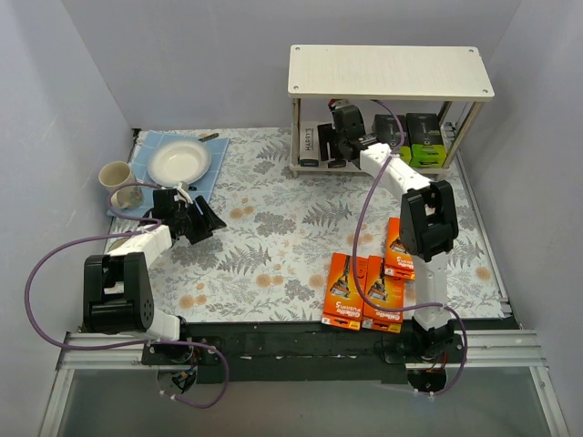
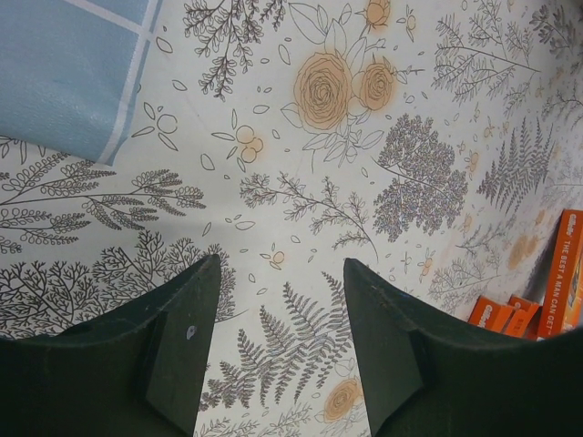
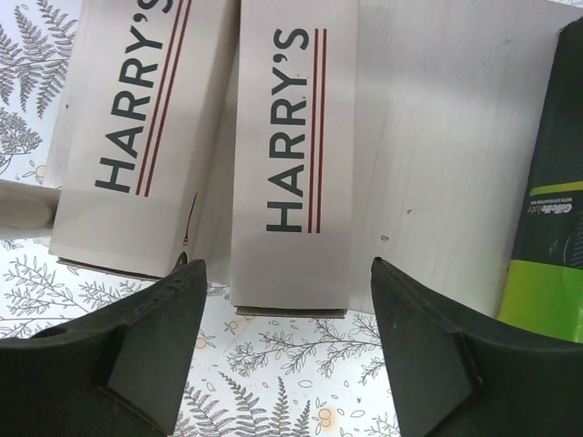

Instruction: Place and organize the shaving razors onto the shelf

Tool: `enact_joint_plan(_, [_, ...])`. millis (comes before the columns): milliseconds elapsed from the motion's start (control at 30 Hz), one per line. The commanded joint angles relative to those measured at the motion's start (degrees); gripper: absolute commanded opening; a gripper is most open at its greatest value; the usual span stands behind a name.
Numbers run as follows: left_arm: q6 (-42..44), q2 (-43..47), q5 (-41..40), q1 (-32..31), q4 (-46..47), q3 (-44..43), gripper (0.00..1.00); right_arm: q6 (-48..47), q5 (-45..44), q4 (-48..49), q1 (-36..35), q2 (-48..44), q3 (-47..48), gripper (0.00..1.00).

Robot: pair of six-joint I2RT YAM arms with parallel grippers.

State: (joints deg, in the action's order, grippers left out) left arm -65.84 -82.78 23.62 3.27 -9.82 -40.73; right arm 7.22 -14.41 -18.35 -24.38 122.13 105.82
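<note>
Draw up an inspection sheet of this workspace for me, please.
Surface: fern-print cloth, lying flat.
Job's things: three orange razor boxes on the cloth by the right arm's base; two Harry's boxes and black-and-green boxes on the shelf, lower board.
Clutter: mug and white plate, the plate on a blue mat, far left.
Grippers: left tool open above bare cloth; right tool open, facing the end of a Harry's box.
Cables: purple cables loop from both arms.
Surroundings: plain grey walls on three sides.
</note>
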Motion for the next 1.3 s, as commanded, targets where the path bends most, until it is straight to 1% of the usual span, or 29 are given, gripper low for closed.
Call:
enact_joint_plan(0, [-0.1,2.7,1.3,0.2,1.2,0.7,0.56,-1.3,-4.1,3.3,1.3,-2.9,-0.4,0.76])
enact_joint_plan(33, [0.0,2.9,1.3,0.1,1.1,0.7,0.56,-1.8,-4.7,3.9,1.4,-2.2,-0.1,0.74])
enact_joint_plan(67, [0.1,2.8,1.4,0.2,1.0,0.8,0.56,-2.0,-5.3,4.1,2.0,-1.1,0.9,0.65])
enact_joint_plan(100, [0.2,2.8,1.5,0.1,0.9,0.8,0.56,-2.3,-5.6,4.1,2.1,-0.6,1.6,0.6])
enact_joint_plan(167, [0.3,2.9,1.5,0.2,0.8,1.1,0.56,-2.3,-6.1,4.5,2.8,1.0,3.5,0.54])
enact_joint_plan(367, [0.6,2.6,1.4,0.2,0.7,1.6,0.56,-2.0,-5.3,5.0,3.6,2.7,5.4,0.57])
enact_joint_plan(567, [1.5,2.4,1.2,0.2,0.4,1.4,0.56,-4.1,1.5,5.3,4.8,4.7,6.8,0.61])
enact_joint_plan(600, [1.6,1.9,1.2,0.2,0.4,1.4,0.56,-4.7,3.5,5.1,5.1,5.1,8.2,0.6])
enact_joint_plan(633, [1.6,1.8,1.3,0.2,0.4,1.4,0.56,-5.3,3.7,5.2,5.2,5.7,8.9,0.59])
enact_joint_plan(733, [1.6,1.0,1.3,0.2,0.7,1.3,0.56,-6.3,1.8,6.2,5.7,6.9,10.9,0.58])
enact_joint_plan(867, [1.8,0.1,1.4,0.2,0.9,1.1,0.56,-6.3,0.9,7.0,6.7,8.2,12.5,0.49])
enact_joint_plan(967, [1.9,-0.5,1.4,0.2,1.0,0.9,0.56,-6.2,0.7,7.1,7.5,9.1,12.7,0.47])
enact_joint_plan(1200, [2.0,-1.2,1.5,0.2,1.1,0.8,0.56,-7.0,1.4,8.1,7.9,11.3,13.2,0.45])
enact_joint_plan(1267, [2.1,-1.3,1.6,0.2,1.1,0.9,0.56,-7.0,2.6,7.8,7.8,12.0,13.4,0.42])
